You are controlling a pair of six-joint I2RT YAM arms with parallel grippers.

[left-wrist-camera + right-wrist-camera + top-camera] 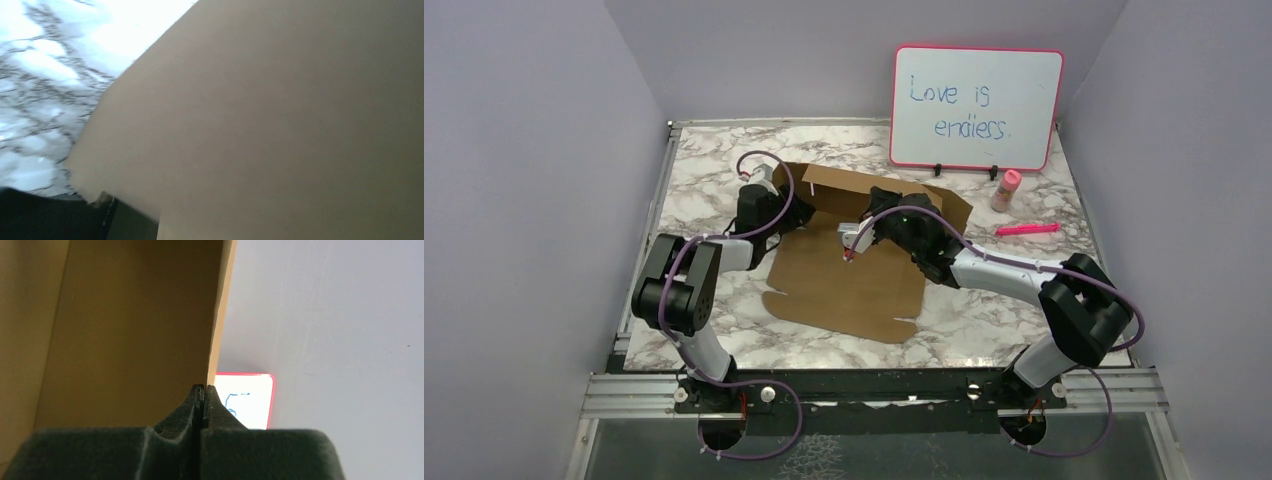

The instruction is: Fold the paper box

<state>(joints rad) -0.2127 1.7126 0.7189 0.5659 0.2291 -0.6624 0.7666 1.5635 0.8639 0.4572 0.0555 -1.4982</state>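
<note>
mid-frame on the table [709, 165], the paper box [844, 285] has only its rear wall raised, most folds not yet done; right fingers [194, 405] shut on the raised wall's edge, left fingers hidden, so cannot tell

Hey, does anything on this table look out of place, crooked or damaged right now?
Nothing spilled or torn. The paper box lies skewed to the table edges, its back panel standing up, as a half-done fold would. The pink marker lies flat near the upright bottle; neither looks disturbed.
</note>
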